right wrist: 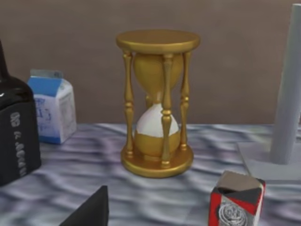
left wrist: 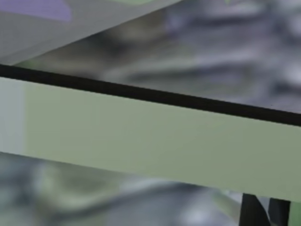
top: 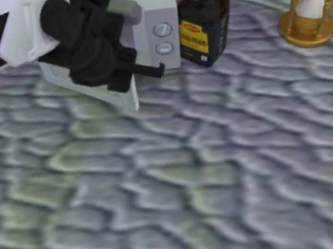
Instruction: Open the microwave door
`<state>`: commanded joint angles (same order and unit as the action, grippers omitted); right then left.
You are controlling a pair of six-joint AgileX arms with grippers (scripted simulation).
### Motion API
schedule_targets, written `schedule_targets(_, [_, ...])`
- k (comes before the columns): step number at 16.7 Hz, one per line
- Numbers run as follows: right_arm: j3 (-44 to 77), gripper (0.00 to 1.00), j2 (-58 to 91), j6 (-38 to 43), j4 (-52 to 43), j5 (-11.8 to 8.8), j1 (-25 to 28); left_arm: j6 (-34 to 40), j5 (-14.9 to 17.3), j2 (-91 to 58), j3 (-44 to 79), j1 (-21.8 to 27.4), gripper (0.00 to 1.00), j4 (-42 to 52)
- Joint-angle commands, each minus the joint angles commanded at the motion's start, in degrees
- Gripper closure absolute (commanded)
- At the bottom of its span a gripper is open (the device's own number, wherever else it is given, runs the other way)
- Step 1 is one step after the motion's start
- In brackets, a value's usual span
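Rippled tabletop [top: 220, 172]; left hand [top: 139, 73] masking microwave door [top: 99, 91].

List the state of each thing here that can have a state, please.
microwave door: swung partly open toward the table's front.
left gripper: at the door's free edge.
hourglass: upright, white sand in the lower bulb.
dark bottle: upright, beside the microwave.
milk carton: upright.

Microwave door [top: 93, 88]: flat pale-grey panel, swung partly open, free edge angled out from white-grey microwave body toward tabletop front, corner near [top: 134, 101]. Stands upright at top view's upper left, mostly hidden under left arm. In left wrist view, close up: pale greenish band [left wrist: 155, 141] with thin black edge.
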<state>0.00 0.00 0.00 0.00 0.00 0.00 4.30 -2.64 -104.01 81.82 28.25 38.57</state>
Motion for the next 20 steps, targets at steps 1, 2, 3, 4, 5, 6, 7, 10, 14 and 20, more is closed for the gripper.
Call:
schedule_targets(1, [0.00,0.00,0.00,0.00,0.00,0.00,0.00,-0.78,0.45,0.70,-0.43,-0.24,1.00,-0.39])
schedule_targets(2, [0.00,0.00,0.00,0.00,0.00,0.00,0.00,-1.14,0.67,1.07,-0.56,-0.35,1.00,-0.62])
schedule_targets(3, [0.00,0.00,0.00,0.00,0.00,0.00,0.00,-1.14,0.67,1.08,-0.56,-0.36,1.00,-0.63])
schedule_targets(4, [0.00,0.00,0.00,0.00,0.00,0.00,0.00,-1.14,0.67,1.08,-0.56,-0.36,1.00,-0.63])
schedule_targets(5, [0.00,0.00,0.00,0.00,0.00,0.00,0.00,-1.14,0.67,1.08,-0.56,-0.36,1.00,-0.63])
schedule_targets(6, [0.00,0.00,0.00,0.00,0.00,0.00,0.00,-1.14,0.67,1.08,-0.56,-0.36,1.00,-0.63])
schedule_targets(7, [0.00,0.00,0.00,0.00,0.00,0.00,0.00,-1.14,0.67,1.08,-0.56,-0.36,1.00,-0.63])
schedule_targets(10, [0.00,0.00,0.00,0.00,0.00,0.00,0.00,-1.14,0.67,1.08,-0.56,-0.36,1.00,-0.63])
schedule_targets(14, [0.00,0.00,0.00,0.00,0.00,0.00,0.00,-1.14,0.67,1.08,-0.56,-0.36,1.00,-0.63])
schedule_targets(20, [0.00,0.00,0.00,0.00,0.00,0.00,0.00,-1.14,0.67,1.08,-0.56,-0.36,1.00,-0.63])
